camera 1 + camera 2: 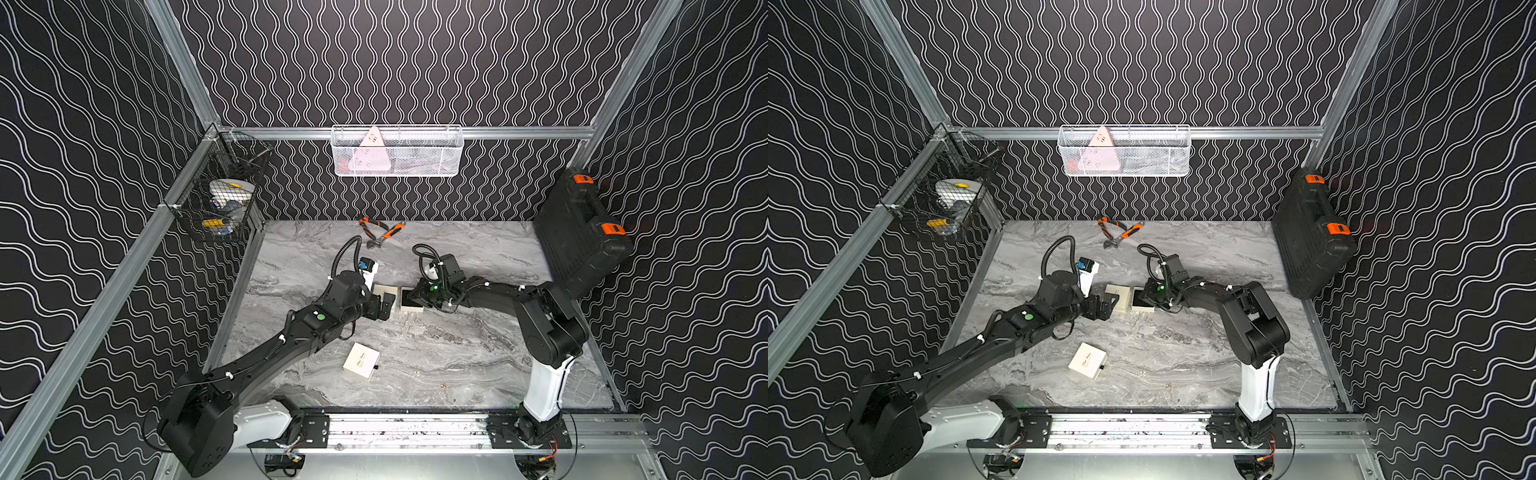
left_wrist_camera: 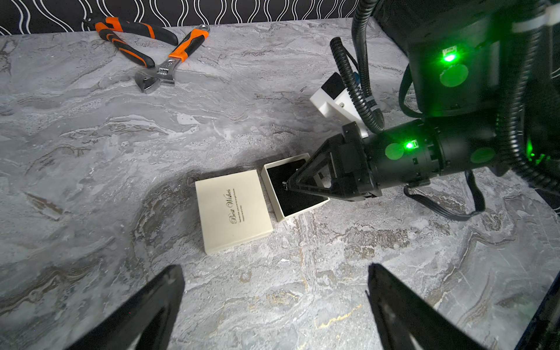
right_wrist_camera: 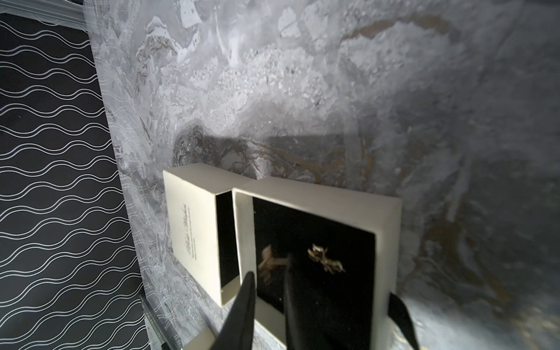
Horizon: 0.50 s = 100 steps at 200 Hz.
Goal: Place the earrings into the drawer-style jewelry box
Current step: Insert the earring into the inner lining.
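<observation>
We see the earrings [image 3: 325,259] as two gold pieces on the black lining of the drawer [image 3: 318,197], one sharp, one blurred just past the tips of the right gripper [image 2: 288,185], whose jaws stand slightly apart over the lining, gripping nothing we can make out. The drawer lies pulled out beside its cream sleeve [image 2: 233,210] on the marble table [image 2: 91,151], and the left gripper [image 2: 274,303] hovers near the sleeve, jaws spread wide and empty.
</observation>
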Each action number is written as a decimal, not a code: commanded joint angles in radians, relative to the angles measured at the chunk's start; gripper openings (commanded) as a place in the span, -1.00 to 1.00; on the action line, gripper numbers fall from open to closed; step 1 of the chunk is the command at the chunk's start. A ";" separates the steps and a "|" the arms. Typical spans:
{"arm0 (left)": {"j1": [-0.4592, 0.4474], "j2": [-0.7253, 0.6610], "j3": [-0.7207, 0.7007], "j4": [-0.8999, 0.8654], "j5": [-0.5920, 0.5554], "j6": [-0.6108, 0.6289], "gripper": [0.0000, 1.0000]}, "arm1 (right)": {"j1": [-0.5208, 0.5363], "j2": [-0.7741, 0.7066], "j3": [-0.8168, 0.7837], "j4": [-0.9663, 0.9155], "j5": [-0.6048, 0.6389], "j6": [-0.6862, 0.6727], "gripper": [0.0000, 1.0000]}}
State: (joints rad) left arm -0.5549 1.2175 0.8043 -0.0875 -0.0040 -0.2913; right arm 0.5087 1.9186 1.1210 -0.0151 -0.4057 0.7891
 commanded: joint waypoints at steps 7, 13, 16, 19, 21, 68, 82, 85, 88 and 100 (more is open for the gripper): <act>0.001 -0.007 -0.003 0.023 0.002 0.012 0.98 | 0.001 -0.010 0.007 -0.036 0.002 0.010 -0.55; 0.001 -0.008 -0.003 0.022 0.000 0.012 0.97 | 0.001 -0.009 0.007 -0.038 0.001 0.009 -0.55; 0.000 -0.008 -0.004 0.023 0.001 0.012 0.97 | 0.001 -0.009 0.007 -0.040 0.001 0.008 -0.54; 0.000 -0.009 -0.004 0.023 0.001 0.012 0.97 | 0.001 -0.009 0.028 -0.042 0.001 0.009 -0.55; 0.000 -0.008 -0.002 0.023 0.000 0.012 0.97 | 0.001 -0.008 0.034 -0.044 0.001 0.009 -0.54; -0.001 -0.006 -0.003 0.021 -0.004 0.015 0.97 | 0.001 -0.030 0.061 -0.064 -0.027 0.014 -0.54; -0.002 -0.004 -0.003 0.020 -0.005 0.018 0.97 | 0.001 -0.053 0.074 -0.085 -0.039 0.014 -0.54; -0.002 -0.004 -0.004 0.020 -0.007 0.019 0.97 | 0.000 -0.060 0.077 -0.092 -0.039 0.013 -0.53; -0.002 -0.003 -0.003 0.020 -0.008 0.019 0.97 | 0.001 -0.067 0.082 -0.100 -0.039 0.011 -0.53; -0.001 0.003 -0.002 0.019 -0.014 0.022 0.97 | 0.001 -0.099 0.093 -0.143 -0.041 -0.003 -0.53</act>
State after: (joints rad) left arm -0.5568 1.2140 0.8036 -0.0856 -0.0051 -0.2871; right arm 0.5091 1.8702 1.1893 -0.0891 -0.4313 0.7933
